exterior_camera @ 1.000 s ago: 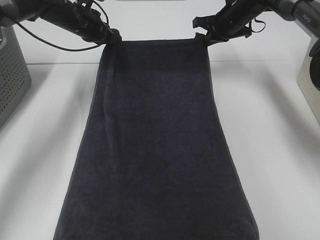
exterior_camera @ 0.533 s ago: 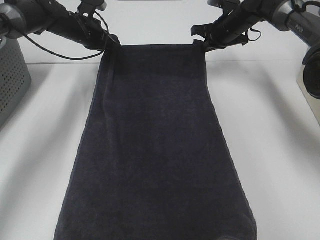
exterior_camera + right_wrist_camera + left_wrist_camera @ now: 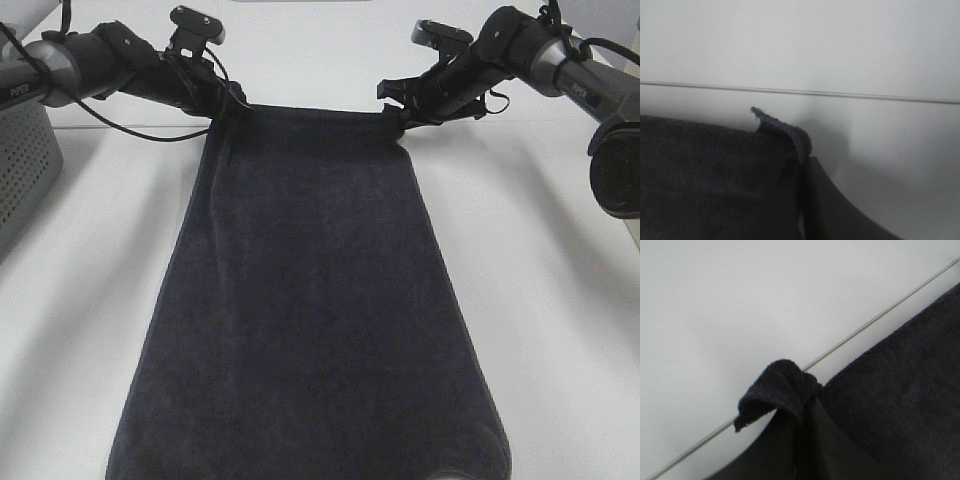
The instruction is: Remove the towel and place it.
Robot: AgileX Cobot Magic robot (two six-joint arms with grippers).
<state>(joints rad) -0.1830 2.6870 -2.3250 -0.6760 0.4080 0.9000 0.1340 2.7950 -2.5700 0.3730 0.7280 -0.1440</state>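
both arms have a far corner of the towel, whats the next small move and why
Probably lower both corners together and let go. The towel already lies stretched flat along the table, and only its far edge is pinched, by the left gripper and the right gripper, jaws shut on cloth in both wrist views. Moving evenly should keep that edge straight.

Bright, even light; soft shadows; wrist views slightly blurred.

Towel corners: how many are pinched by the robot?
2. The left end effector pinches the towel's far-left corner, the right end effector its far-right corner; near corners lie partly out of view.
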